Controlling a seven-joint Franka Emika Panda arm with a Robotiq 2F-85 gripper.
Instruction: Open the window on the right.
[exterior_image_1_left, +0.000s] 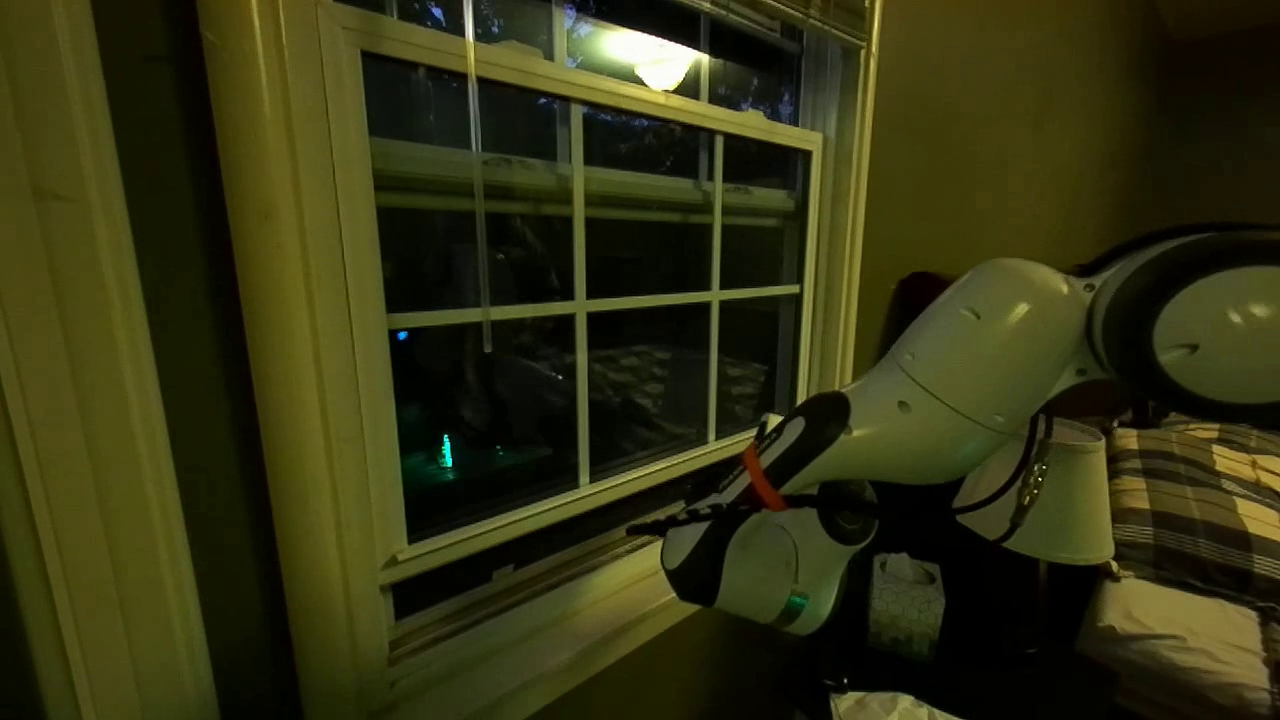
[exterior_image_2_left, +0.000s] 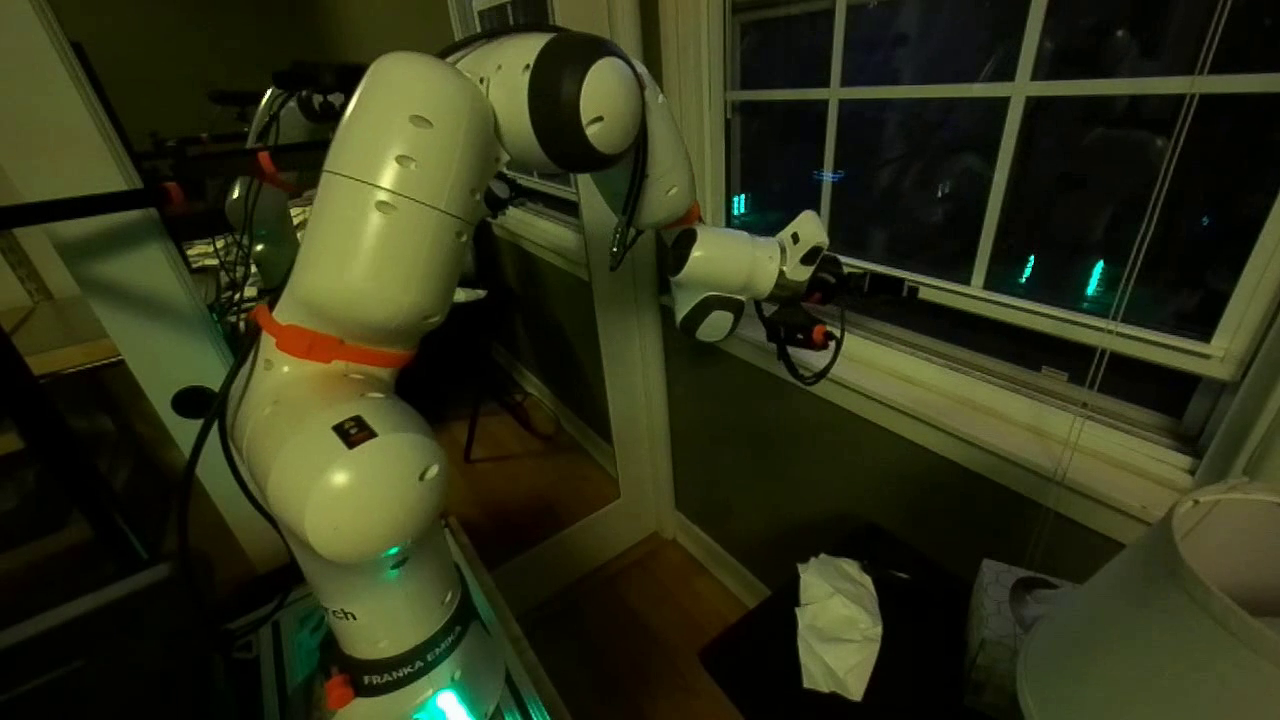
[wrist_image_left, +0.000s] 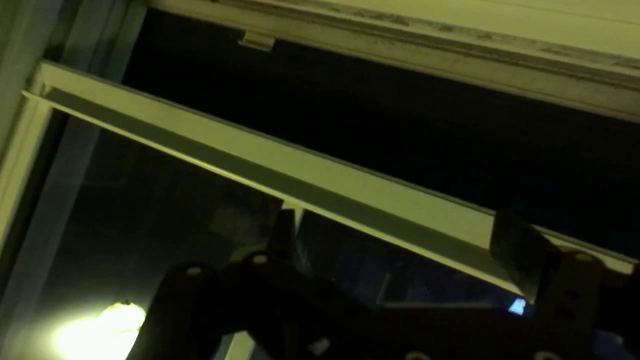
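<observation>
The window (exterior_image_1_left: 582, 400) has a cream-white frame and dark panes. It also shows in an exterior view (exterior_image_2_left: 1004, 190). Its lower sash stands a little raised, with a dark gap between its bottom rail (wrist_image_left: 280, 160) and the sill. The wrist view seems upside down, with the sill at the top. My gripper (wrist_image_left: 405, 240) is open, its dark fingers apart in front of the bottom rail. The right finger overlaps the rail; contact cannot be told. In an exterior view the gripper (exterior_image_2_left: 880, 286) is at the lower rail near the window's left end. The arm mostly hides it in an exterior view.
The window sill (exterior_image_2_left: 960, 420) runs below the gripper. A blind wand (exterior_image_1_left: 478, 200) and cords (exterior_image_2_left: 1150, 220) hang before the panes. A lamp (exterior_image_1_left: 1085, 500), tissue box (exterior_image_1_left: 905, 605) and crumpled paper (exterior_image_2_left: 840, 630) stand low nearby. A bed (exterior_image_1_left: 1200, 490) is beyond the lamp.
</observation>
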